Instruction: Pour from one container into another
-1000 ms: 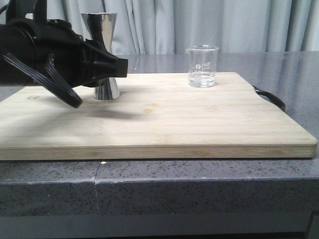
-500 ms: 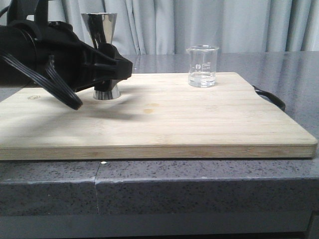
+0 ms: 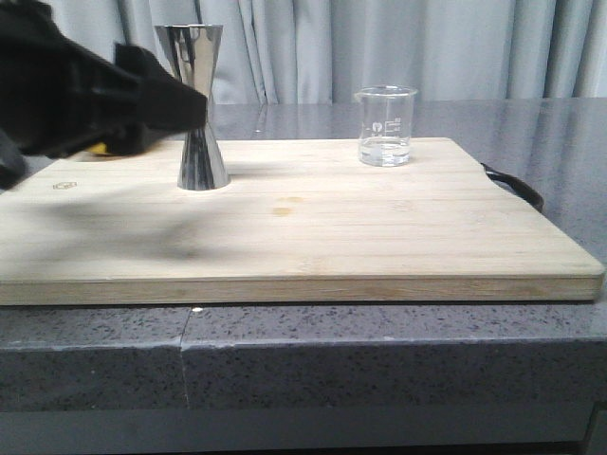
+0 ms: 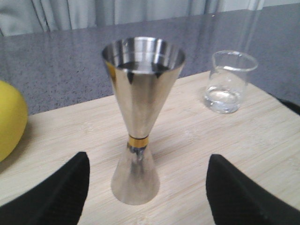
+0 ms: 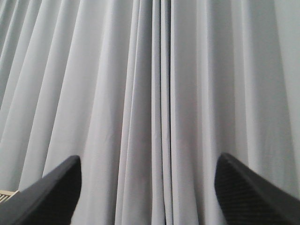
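The glass beaker [image 3: 386, 126] stands upright toward the far right part of the bamboo cutting board [image 3: 303, 227], with a shallow pool of clear liquid in its bottom and nothing touching it. From the beaker, the steel double jigger [image 3: 198, 106] is at about nine o'clock in the front view, well apart, also upright near the board's far edge; the left wrist view shows its gold waist band and open upper cup [image 4: 143, 56].

The left gripper [image 4: 147, 187] faces the jigger with its fingers partly open, one on each side of the jigger's waist and clear of it. In the front view the left arm is a dark blur at the jigger's nine o'clock, its tip overlapping the upper cone. A yellow rounded object [image 4: 10, 119], too cropped to identify, lies at the edge of the left wrist view. The right gripper [image 5: 150, 187] is spread and empty, facing only the grey curtain [image 5: 150, 93].

The step in hand looks like the retreat: neither vessel is held and the pouring appears to be over. The likely next move is for the left arm to withdraw, leaving the jigger and beaker standing.
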